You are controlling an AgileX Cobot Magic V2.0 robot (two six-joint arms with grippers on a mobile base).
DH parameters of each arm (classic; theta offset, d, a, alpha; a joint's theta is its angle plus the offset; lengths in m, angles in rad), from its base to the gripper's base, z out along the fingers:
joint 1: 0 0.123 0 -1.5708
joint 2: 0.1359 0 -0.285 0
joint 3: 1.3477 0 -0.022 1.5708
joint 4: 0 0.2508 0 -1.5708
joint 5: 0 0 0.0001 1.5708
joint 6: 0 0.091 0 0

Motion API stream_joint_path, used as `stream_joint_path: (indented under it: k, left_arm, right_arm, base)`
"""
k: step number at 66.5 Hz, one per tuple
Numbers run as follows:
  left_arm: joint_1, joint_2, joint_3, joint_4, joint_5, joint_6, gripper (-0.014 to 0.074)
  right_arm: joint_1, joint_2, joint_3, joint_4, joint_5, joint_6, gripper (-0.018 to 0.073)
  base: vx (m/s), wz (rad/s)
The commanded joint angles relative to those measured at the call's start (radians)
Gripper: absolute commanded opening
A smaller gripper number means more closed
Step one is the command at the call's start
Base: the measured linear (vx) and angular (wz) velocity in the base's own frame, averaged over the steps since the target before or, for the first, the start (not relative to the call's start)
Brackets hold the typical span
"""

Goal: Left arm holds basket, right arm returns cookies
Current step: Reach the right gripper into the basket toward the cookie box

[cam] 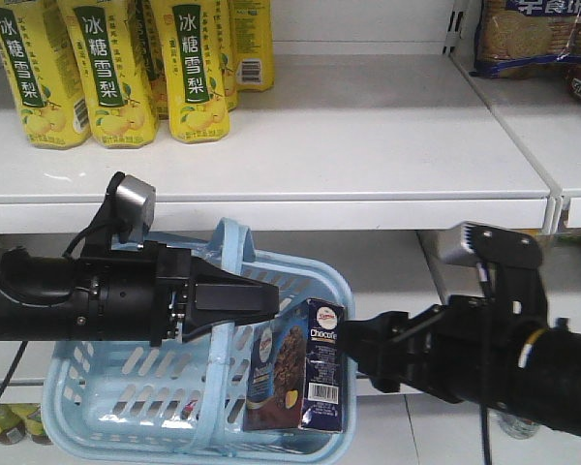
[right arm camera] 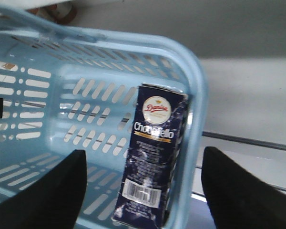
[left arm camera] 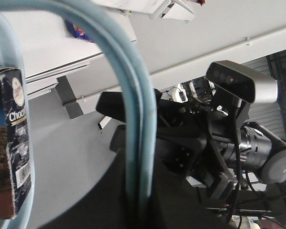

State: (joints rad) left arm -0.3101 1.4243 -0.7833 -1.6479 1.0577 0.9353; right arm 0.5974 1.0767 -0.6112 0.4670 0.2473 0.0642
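The left gripper [cam: 263, 302] is closed on the arched handle of the light blue basket [cam: 87, 426], holding it below a white shelf [cam: 368, 145] of yellow drink cartons [cam: 107, 68]. The cookies [cam: 310, 373] stand upright at the basket's right end, with the right gripper [cam: 360, 347] just beside them.

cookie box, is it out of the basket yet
No, the cookie box stands inside the basket, close by its wall.
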Motion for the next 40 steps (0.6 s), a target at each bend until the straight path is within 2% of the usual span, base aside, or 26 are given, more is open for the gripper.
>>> stream_joint_path:
  k: [1, 17, 40]
  left_arm:
    - [-0.005, -0.034, -0.035, -0.124, 0.065, 0.013, -0.0006]
    - [-0.005, -0.034, -0.035, -0.124, 0.065, 0.013, -0.0006]
    - [-0.005, -0.034, -0.035, -0.124, 0.065, 0.013, -0.0006]
  right_arm:
    - [0.02, 0.068, -0.083, 0.01, -0.03, -0.009, 0.0496]
    - [0.018, 0.211, -0.174, 0.012, 0.061, -0.013, 0.0501]
    - [0.018, 0.27, -0.177, 0.025, 0.046, -0.016, 0.0501]
  base:
    - [0.0, 0.0]
    - [0.0, 0.0]
    - [0.0, 0.0]
